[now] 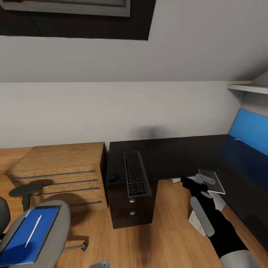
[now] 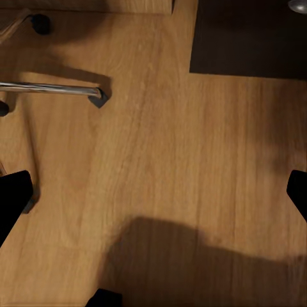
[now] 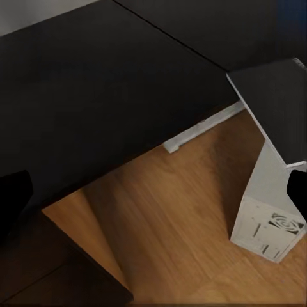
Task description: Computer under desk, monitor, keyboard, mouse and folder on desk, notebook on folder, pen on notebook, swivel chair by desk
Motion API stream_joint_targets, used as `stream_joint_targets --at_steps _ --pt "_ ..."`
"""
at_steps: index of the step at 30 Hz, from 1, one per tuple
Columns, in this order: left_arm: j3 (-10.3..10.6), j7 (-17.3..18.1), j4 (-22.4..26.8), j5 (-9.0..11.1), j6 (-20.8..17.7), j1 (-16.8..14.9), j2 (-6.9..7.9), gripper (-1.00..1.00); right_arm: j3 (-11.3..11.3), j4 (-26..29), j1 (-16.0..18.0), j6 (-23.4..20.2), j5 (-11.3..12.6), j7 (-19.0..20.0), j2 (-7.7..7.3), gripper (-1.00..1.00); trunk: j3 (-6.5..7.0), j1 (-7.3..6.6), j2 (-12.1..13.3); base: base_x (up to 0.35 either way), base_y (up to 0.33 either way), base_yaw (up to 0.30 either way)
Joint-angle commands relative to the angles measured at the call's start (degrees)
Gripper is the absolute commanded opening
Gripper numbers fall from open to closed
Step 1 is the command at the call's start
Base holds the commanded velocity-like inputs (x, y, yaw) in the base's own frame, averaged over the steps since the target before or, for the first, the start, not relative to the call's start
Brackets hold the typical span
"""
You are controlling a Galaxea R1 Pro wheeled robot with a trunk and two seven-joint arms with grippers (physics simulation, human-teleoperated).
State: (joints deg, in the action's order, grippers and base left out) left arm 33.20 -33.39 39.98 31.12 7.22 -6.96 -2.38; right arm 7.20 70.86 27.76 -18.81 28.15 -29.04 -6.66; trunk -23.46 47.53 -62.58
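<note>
the keyboard [image 1: 136, 174] already lies on the left part of the black desk [image 1: 175, 152], with a small dark mouse [image 1: 112, 179] just left of it, and the pale computer [image 3: 268, 220] stands on the floor by the desk's inner corner. still to do, i judge: the blue folder [image 1: 26, 238] with the white pen [image 1: 32, 230] on it lies on the swivel chair [image 1: 61, 219], near left. the right gripper [image 1: 203, 182] is open and empty by a thin dark notebook [image 1: 212, 181] near the desk's right wing; the left gripper's [image 2: 153, 198] fingers stand wide apart, empty, over bare floor [image 2: 166, 147].
</note>
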Motion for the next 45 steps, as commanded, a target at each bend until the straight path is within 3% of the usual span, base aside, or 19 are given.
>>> stream_joint_targets --at_steps 1,6,13,14,20,23,24,27,29,31,34,39,43,45 --pt "0.3 -0.3 0.0 0.6 0.4 -0.1 0.06 1.00 0.2 0.1 0.0 -0.2 0.4 -0.5 -0.08 1.00 -0.06 0.00 0.0 -0.029 0.017 -0.004" --pt "0.3 -0.2 0.7 0.7 0.3 -0.1 -0.19 1.00 -0.1 -0.4 0.1 0.1 1.2 -0.3 -0.09 1.00 -0.60 0.66 -1.2 -0.007 0.004 -0.001" --pt "0.2 -0.6 2.3 0.8 -0.2 -0.1 -0.32 1.00 -2.0 -2.8 0.1 0.2 9.1 -0.2 -0.11 1.00 -1.86 2.20 -4.1 0.000 0.000 0.000" --pt "0.2 -1.3 4.0 0.9 -0.7 -0.1 -0.57 1.00 -3.0 -3.2 0.1 0.2 11.7 -0.2 -0.11 1.00 -2.04 2.42 -4.5 0.000 0.000 0.000" --pt "0.1 -5.9 11.8 0.9 -6.4 -0.1 -1.48 1.00 -6.6 -3.7 0.0 0.4 18.7 -0.2 -0.09 1.00 -3.12 3.73 -6.9 0.000 0.000 0.000" --pt "0.1 -8.7 16.5 0.9 -10.7 -0.1 -1.73 1.00 -7.7 -3.9 0.1 1.2 20.8 -0.1 -0.05 1.00 -3.65 4.39 -8.1 0.000 0.000 0.000" --pt "0.1 -10.2 20.1 1.0 -13.6 -0.1 -1.86 1.00 -8.4 -4.0 0.1 2.4 21.8 0.0 -0.05 1.00 -3.83 4.61 -8.5 0.000 0.000 0.000" --pt "0.0 -11.6 25.5 1.0 -17.4 -0.1 -1.98 1.00 -10.3 -4.4 0.1 5.5 22.6 0.0 -0.14 1.00 -4.37 5.27 -9.7 0.000 0.000 0.000" --pt "-0.1 -12.2 28.5 1.1 -19.3 -0.1 -2.05 1.00 -12.4 -5.1 0.1 7.8 23.0 0.0 -0.20 1.00 -4.73 5.71 -10.5 0.000 0.000 0.000" --pt "-0.2 -12.6 32.2 1.1 -20.9 -0.1 -2.08 1.00 -16.4 -6.3 0.1 10.5 23.8 0.1 -0.22 1.00 -5.09 6.15 -11.3 0.000 0.000 0.000" --pt "-0.3 -12.7 34.4 1.7 -21.8 -0.1 -2.06 1.00 -19.7 -7.1 0.1 11.9 24.9 0.4 -0.12 1.00 -5.63 6.81 -12.5 0.000 0.000 0.000" --pt "-0.2 -12.8 35.4 4.1 -22.4 -0.1 -2.00 1.00 -22.4 -8.2 0.1 12.9 28.0 1.7 0.05 1.00 -6.53 7.91 -14.5 0.000 0.000 0.000" --pt "0.1 -12.9 36.0 6.1 -22.6 -0.1 -1.70 1.00 -23.2 -8.8 0.1 13.2 32.0 3.0 0.11 1.00 -7.25 8.79 -16.1 0.000 0.000 0.000" --pt "0.4 -12.9 36.4 6.9 -22.7 -0.1 -1.59 1.00 -23.4 -9.5 0.1 13.2 35.7 3.7 0.13 1.00 -7.60 9.22 -16.9 0.000 0.000 0.000"
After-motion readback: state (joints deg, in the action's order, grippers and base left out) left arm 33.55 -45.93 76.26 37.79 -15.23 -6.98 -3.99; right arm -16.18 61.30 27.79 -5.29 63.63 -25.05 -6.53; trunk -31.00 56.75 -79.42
